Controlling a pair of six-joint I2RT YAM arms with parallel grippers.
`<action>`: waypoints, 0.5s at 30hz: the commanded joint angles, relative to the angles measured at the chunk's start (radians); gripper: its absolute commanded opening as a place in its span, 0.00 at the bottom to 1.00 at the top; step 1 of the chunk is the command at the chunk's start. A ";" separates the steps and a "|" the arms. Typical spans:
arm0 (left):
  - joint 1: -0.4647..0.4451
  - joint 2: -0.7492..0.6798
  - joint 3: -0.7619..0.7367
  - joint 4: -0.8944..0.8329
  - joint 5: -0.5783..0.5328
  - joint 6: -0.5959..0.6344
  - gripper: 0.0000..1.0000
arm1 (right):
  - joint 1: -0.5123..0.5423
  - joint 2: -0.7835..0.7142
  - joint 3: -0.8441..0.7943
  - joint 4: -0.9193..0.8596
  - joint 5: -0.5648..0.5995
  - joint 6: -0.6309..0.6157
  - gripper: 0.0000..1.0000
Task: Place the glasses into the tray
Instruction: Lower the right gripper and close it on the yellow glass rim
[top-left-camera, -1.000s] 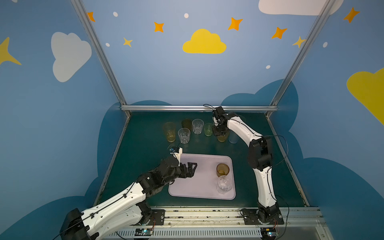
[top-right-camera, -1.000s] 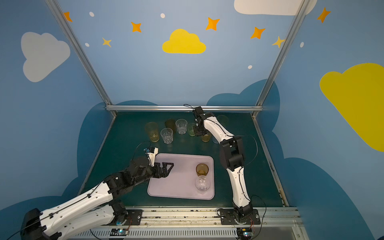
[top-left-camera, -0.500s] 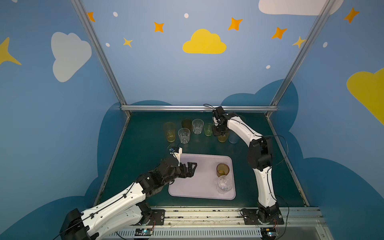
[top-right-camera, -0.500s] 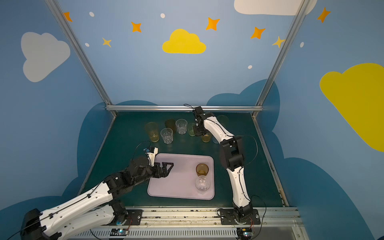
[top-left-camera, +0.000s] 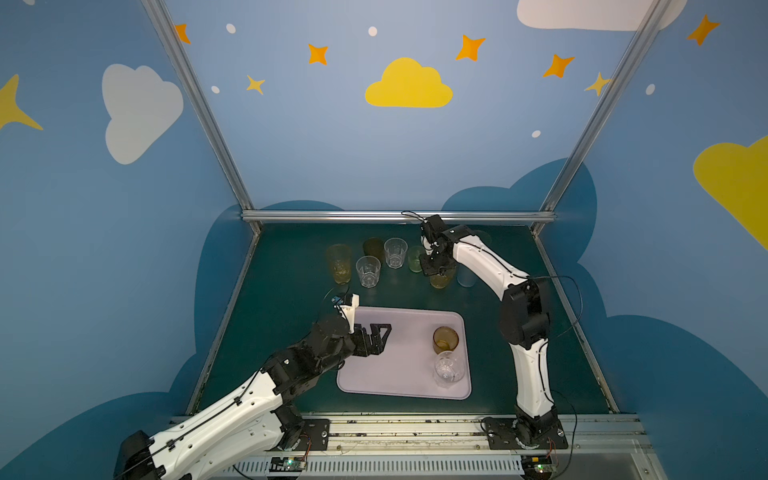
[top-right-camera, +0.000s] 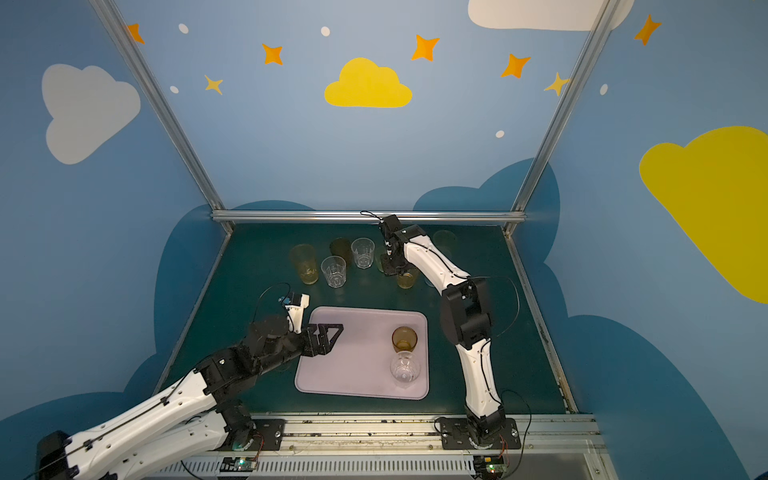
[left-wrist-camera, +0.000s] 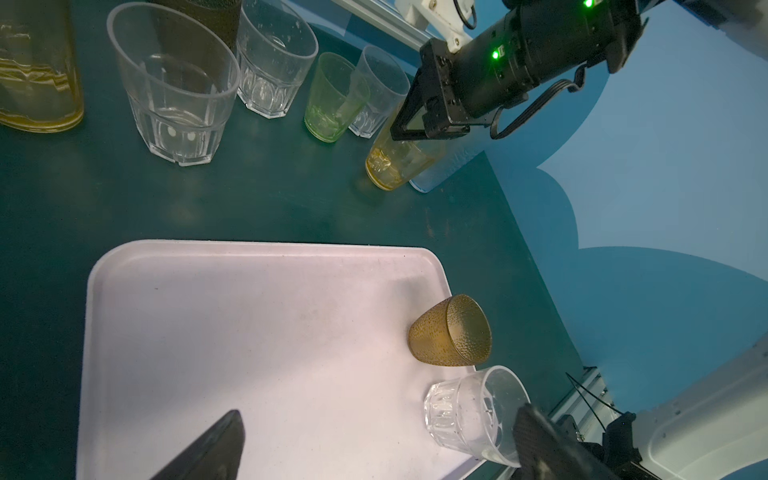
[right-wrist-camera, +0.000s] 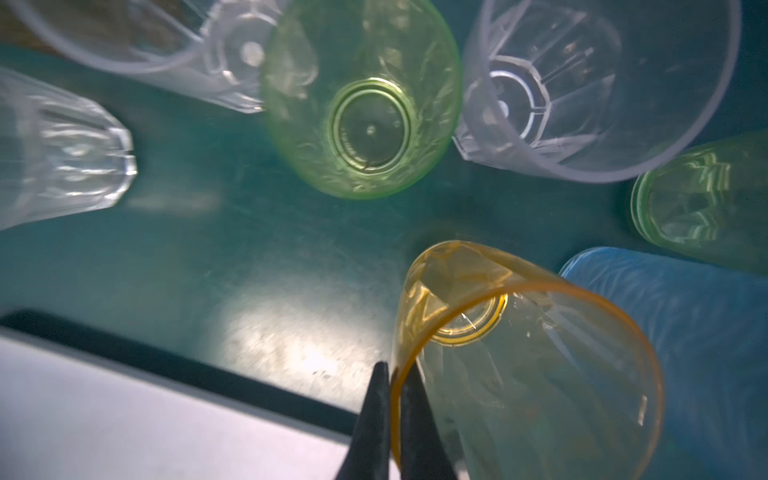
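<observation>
Lilac tray (top-left-camera: 399, 374) holds two glasses (top-left-camera: 445, 340), nine outside.

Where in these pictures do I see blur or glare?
Right wrist view: the amber glass and the right gripper are soft, with glare on the table; left wrist view: the tray is sharp, the left gripper blurred; both top views: evenly lit, sharp.

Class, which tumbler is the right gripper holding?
The amber tumbler beside the pale blue one: only its rim is pinched by the right gripper.
</observation>
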 joint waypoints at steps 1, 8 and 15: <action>0.004 -0.028 0.003 -0.023 0.011 -0.010 1.00 | 0.018 -0.090 -0.018 -0.008 0.006 0.029 0.00; 0.007 -0.095 0.005 -0.070 0.008 -0.002 1.00 | 0.071 -0.195 -0.080 -0.024 0.024 0.066 0.00; 0.005 -0.151 -0.004 -0.111 0.001 0.003 1.00 | 0.152 -0.351 -0.203 -0.002 0.017 0.140 0.00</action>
